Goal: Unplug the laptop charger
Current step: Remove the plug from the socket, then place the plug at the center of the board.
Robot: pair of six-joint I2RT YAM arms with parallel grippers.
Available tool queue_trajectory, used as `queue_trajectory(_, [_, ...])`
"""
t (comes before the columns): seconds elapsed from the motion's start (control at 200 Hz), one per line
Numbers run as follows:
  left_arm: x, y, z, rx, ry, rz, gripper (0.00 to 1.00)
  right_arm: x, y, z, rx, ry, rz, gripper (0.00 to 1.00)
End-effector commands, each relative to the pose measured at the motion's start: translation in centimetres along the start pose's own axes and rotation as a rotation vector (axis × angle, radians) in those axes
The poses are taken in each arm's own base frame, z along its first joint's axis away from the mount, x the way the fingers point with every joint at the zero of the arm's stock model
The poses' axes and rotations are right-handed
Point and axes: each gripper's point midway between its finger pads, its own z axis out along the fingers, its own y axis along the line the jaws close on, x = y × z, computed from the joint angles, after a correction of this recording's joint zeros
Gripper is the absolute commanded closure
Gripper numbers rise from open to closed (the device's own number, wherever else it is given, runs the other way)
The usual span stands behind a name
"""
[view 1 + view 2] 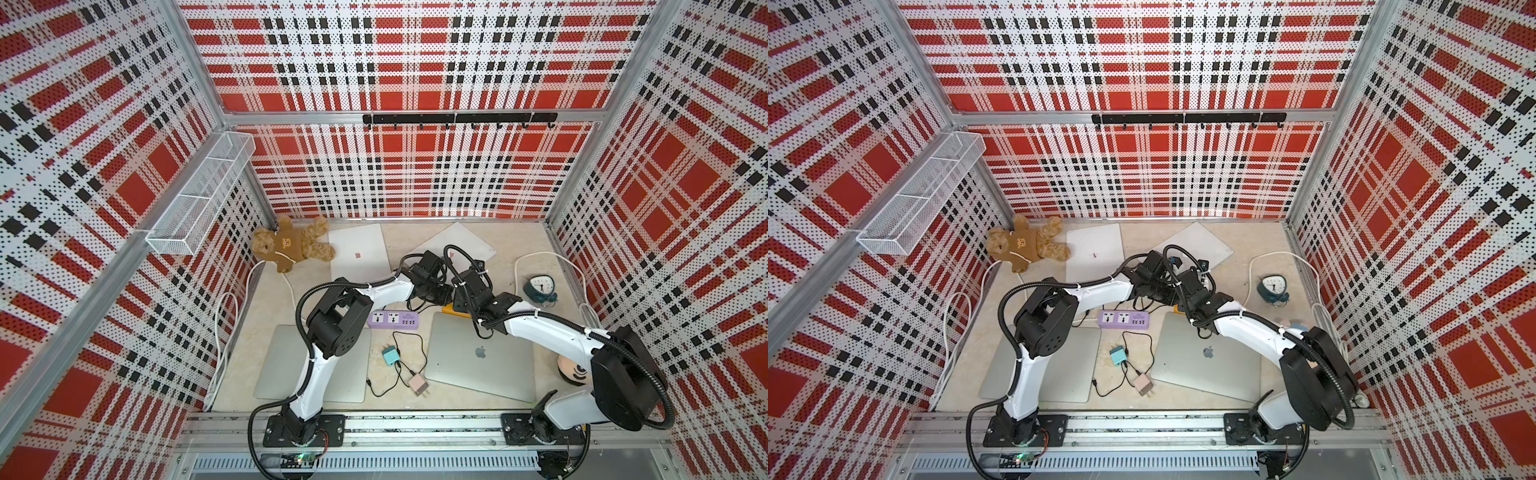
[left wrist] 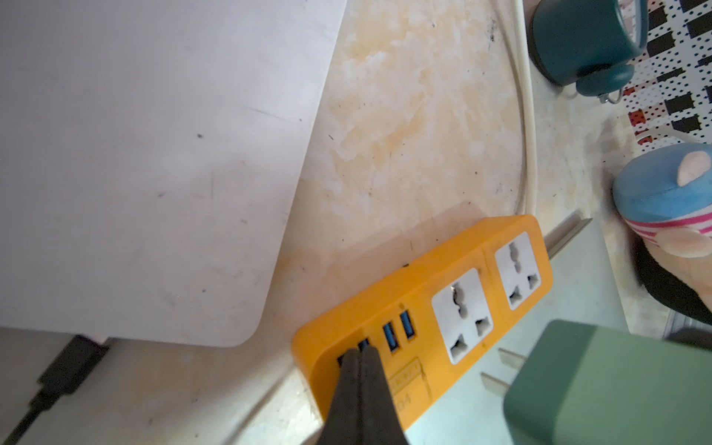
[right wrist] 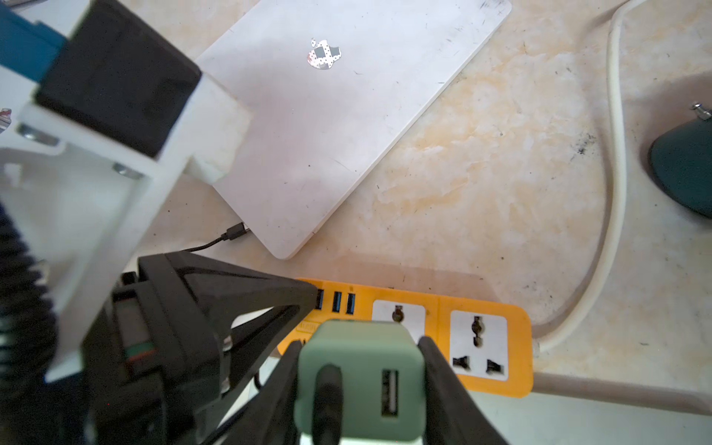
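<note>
Green charger (image 3: 362, 377) gripped by right claw (image 3: 360, 345) | left claw (image 2: 360, 348) closed, pressing orange strip (image 2: 339, 331) | cable (image 3: 327, 397) cropped

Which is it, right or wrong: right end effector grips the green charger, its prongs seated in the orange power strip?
Wrong about the prongs. The left wrist view shows both of them bare, clear of the orange power strip; the right end effector does grip the green charger.

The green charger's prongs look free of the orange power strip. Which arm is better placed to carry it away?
Right: the right gripper clamps the green charger. The left gripper is shut, tips at the USB ports of the orange power strip, holding nothing.
</note>
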Motion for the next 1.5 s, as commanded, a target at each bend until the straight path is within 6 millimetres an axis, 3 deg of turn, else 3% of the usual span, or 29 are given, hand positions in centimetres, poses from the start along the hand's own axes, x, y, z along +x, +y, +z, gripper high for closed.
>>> queue_trajectory(0.0, [-0.6, -0.1, -0.8, -0.006, 0.005, -0.011, 1.0, -1.5, -0.2, -1.1, 0.001, -0.047, 0.018, 0.69])
queue_trajectory(0.331, [-3.2, -0.1, -3.3, -0.01, -0.069, -0.009, 1.0, -1.5, -0.5, -1.2, 0.0, -0.048, 0.02, 0.69])
queue_trajectory(0.691, [-4.8, 1.8, -5.9, -0.054, -0.147, -0.054, 1.0, -2.5, -0.7, -0.7, -0.002, -0.045, 0.022, 0.69])
queue_trajectory(1.022, [-3.9, 3.5, -7.0, -0.078, -0.152, -0.084, 1.0, -4.0, -1.5, 1.0, 0.009, -0.017, -0.003, 0.68])
queue_trajectory(1.498, [-2.6, 4.9, -7.7, -0.089, -0.149, -0.106, 1.0, -3.2, -3.3, 4.5, 0.044, 0.112, -0.047, 0.68])
